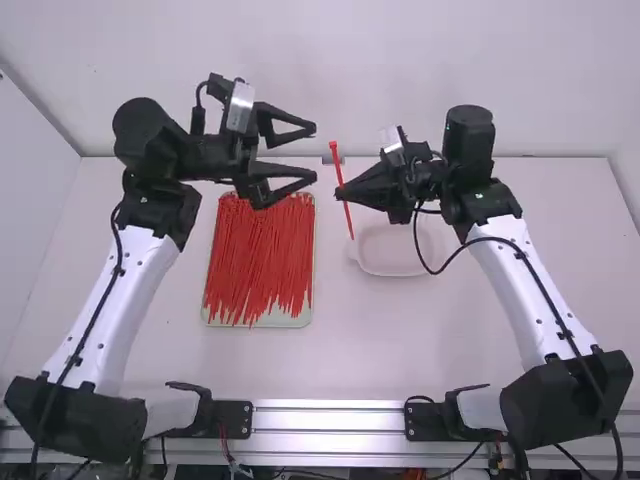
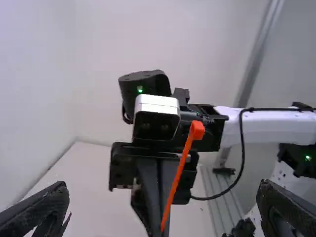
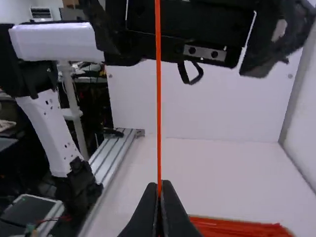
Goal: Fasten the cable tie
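Observation:
A single red cable tie point(image 1: 341, 190) stands nearly upright in the air above the table, its square head point(image 2: 196, 130) at the top. My right gripper point(image 1: 346, 193) is shut on its strap point(image 3: 158, 98), with the tips pinching it near the middle. My left gripper point(image 1: 312, 150) hangs open just left of the tie, one finger point(image 1: 292, 126) above and one finger point(image 1: 283, 183) below the tie's head height, not touching it. In the left wrist view the tie and the right gripper point(image 2: 160, 219) face me straight on.
A tray point(image 1: 309, 318) holding a dense pile of red cable ties point(image 1: 260, 258) lies on the table below the left gripper. A shallow white container point(image 1: 385, 262) sits under the right gripper. The enclosure's white walls stand behind and on both sides.

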Controlling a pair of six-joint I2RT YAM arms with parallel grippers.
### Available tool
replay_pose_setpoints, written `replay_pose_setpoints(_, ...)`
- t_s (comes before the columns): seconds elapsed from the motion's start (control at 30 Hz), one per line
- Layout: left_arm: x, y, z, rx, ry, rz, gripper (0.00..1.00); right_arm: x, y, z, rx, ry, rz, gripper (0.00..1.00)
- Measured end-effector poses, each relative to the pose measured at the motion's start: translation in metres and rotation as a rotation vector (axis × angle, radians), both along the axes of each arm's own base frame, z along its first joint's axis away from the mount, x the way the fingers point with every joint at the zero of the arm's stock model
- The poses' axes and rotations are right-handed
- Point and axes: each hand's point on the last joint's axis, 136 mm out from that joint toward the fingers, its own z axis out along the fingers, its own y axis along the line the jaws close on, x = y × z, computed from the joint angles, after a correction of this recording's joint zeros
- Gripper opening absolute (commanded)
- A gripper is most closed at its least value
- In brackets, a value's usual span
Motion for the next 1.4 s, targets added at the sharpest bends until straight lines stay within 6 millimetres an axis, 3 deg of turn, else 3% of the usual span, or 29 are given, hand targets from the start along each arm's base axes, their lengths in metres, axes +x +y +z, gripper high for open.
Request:
replay_pose_setpoints(0.1, -0.003, -0.005, 0.002, -0.003, -0.02, -0.019, 0.95, 0.0, 0.006, 0.008, 0.009, -0.042, 0.005, 0.0)
replay_pose_setpoints(0.2, -0.007, -0.009, 0.004, -0.007, -0.043, -0.033, 0.73, -0.002, 0.014, 0.015, 0.015, -0.06, 0.008, 0.0)
replay_pose_setpoints(0.47, -0.007, -0.007, 0.019, -0.044, -0.064, -0.014, 0.4, 0.003, 0.025, 0.023, 0.01, -0.002, -0.041, 0.0)
replay_pose_setpoints(0.67, -0.004, -0.005, 0.025, -0.068, -0.044, 0.01, 0.31, 0.004, 0.029, 0.023, 0.004, 0.036, -0.049, 0.0)
replay_pose_setpoints(0.8, 0.0, -0.004, 0.026, -0.078, -0.015, 0.03, 0.02, 0.002, 0.031, 0.023, 0.002, 0.045, -0.046, 0.0)
replay_pose_setpoints(1.03, 0.002, -0.004, 0.027, -0.085, -0.012, 0.042, 0.02, 0.002, 0.032, 0.023, 0.002, 0.05, -0.047, 0.01)
replay_pose_setpoints(1.13, 0.003, -0.004, 0.027, -0.086, -0.011, 0.045, 0.02, 0.002, 0.032, 0.022, -0.001, 0.055, -0.047, 0.12)
replay_pose_setpoints(1.23, 0.004, -0.001, 0.028, -0.089, -0.004, 0.049, 0.02, 0.002, 0.032, 0.018, -0.013, 0.089, -0.047, 0.36)
replay_pose_setpoints(1.4, -0.002, 0.0, 0.044, -0.072, -0.031, 0.016, 0.02, 0.001, 0.032, 0.008, -0.04, 0.139, -0.048, 0.49)
